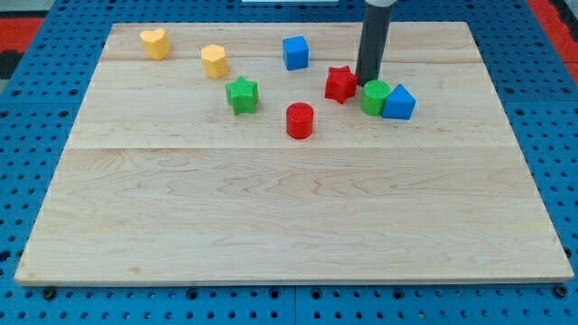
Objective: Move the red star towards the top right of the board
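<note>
The red star (340, 84) lies on the wooden board (289, 208) in its upper middle part. My tip (366, 83) stands just to the right of the red star, touching or nearly touching it, and just left of a green block (375, 97). The dark rod rises from there out of the view's top.
A blue block (398, 103) touches the green block on its right. A red cylinder (300, 120) lies below and left of the star. A green star (242, 95), a blue cube (295, 52), a yellow hexagonal block (214, 60) and a yellow heart (155, 42) lie toward the upper left.
</note>
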### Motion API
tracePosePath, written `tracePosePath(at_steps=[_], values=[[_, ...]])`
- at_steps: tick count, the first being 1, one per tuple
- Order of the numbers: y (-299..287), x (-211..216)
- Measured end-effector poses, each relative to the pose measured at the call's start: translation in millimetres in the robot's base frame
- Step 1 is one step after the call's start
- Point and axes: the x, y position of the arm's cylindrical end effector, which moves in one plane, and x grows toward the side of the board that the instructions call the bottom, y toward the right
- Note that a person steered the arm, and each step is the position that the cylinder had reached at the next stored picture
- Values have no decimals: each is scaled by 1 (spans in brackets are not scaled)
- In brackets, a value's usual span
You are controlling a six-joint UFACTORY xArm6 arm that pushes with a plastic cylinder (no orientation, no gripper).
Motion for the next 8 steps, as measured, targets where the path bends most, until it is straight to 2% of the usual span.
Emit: tracePosePath(at_steps=[1, 2, 3, 6, 8], values=[[-30, 46], [-92, 52], [-117, 44], [-48, 18], [-21, 29]])
